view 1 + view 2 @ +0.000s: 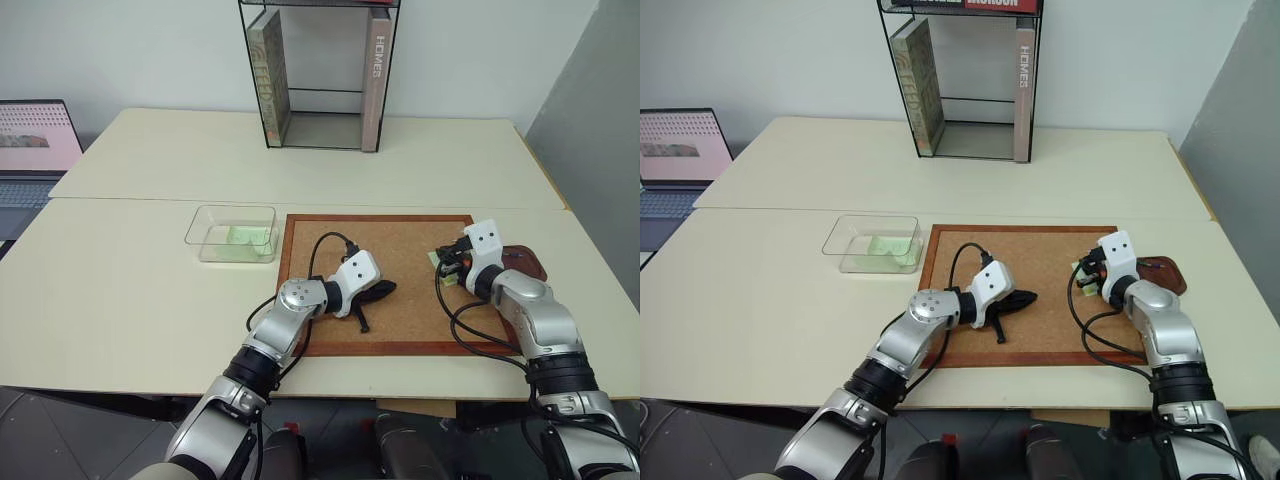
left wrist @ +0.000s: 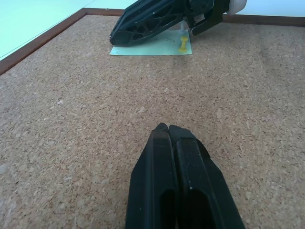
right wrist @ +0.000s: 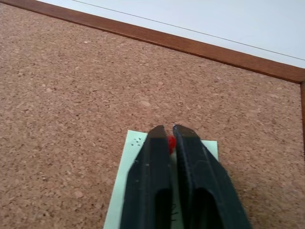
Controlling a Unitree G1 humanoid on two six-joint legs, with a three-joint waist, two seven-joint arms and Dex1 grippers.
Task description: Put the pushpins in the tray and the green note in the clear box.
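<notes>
A pale green note (image 3: 125,168) lies near the right edge of the cork board (image 1: 400,240). A red pushpin (image 3: 171,141) stands in it, and my right gripper (image 3: 169,131) is shut on the pin's head. A yellow pushpin (image 2: 183,44) also stands in this note. The dark reddish-brown tray (image 1: 530,262) sits just right of the board, beside my right wrist. My left gripper (image 1: 388,289) rests shut and empty on the middle of the board. The clear box (image 1: 205,228) stands left of the board, with another green note (image 1: 245,238) lying inside it.
A tall black-framed glass case with books (image 1: 320,80) stands at the back of the table. A laptop (image 1: 30,150) sits at the far left. A seam runs across the tabletop behind the board and box.
</notes>
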